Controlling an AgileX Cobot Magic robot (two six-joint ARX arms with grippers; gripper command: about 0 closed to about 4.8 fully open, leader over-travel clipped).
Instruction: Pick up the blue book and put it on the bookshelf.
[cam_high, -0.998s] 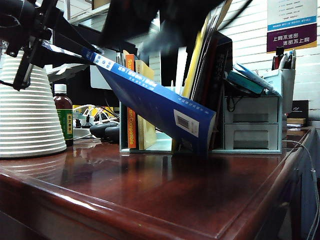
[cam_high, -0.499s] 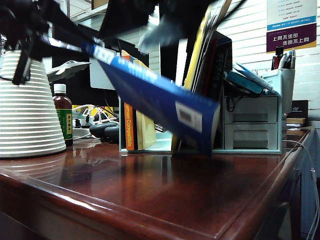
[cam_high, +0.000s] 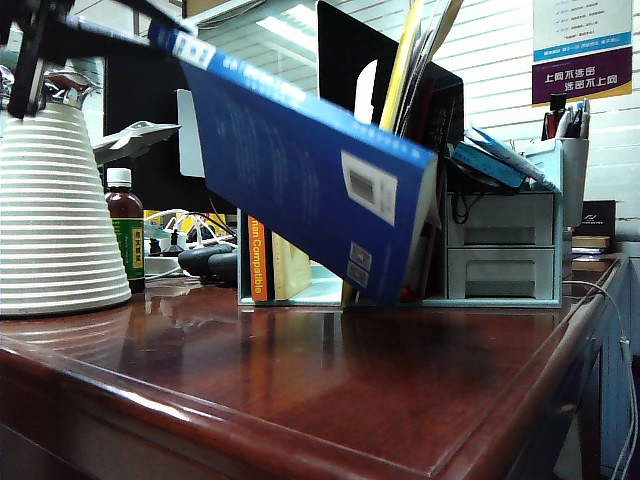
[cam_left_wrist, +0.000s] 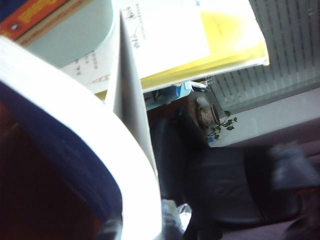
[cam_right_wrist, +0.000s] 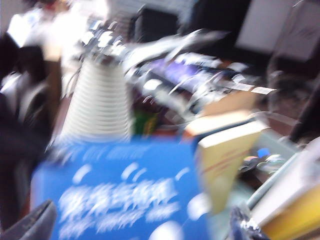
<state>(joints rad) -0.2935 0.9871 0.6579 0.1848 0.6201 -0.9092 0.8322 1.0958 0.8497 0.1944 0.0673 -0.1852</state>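
1. Book and rack: the blue book (cam_high: 300, 170) is held clear of the table (cam_high: 330, 390), tilted, its high corner at the upper left of the exterior view and its low corner hanging in front of the bookshelf (cam_high: 300, 290). The slant is judged to suit sliding the low edge down between the upright dividers.
2. Left gripper (cam_high: 35, 45): seen at the top left of the exterior view, clamped on the raised corner of the blue book; in its wrist view the book's pages fill the frame close to the lens. A grip at one corner is judged to leave the far end free to enter a slot.
3. Right gripper (cam_right_wrist: 145, 225): its fingers are spread wide, holding nothing, poised just above the blue cover, probably to steady the book.
4. Neighbours: an orange-spined book (cam_high: 259, 255) and a tan book (cam_high: 292, 265) stand in the rack; yellow folders (cam_high: 400, 70) lean further right. The gap between them is judged the likely target.
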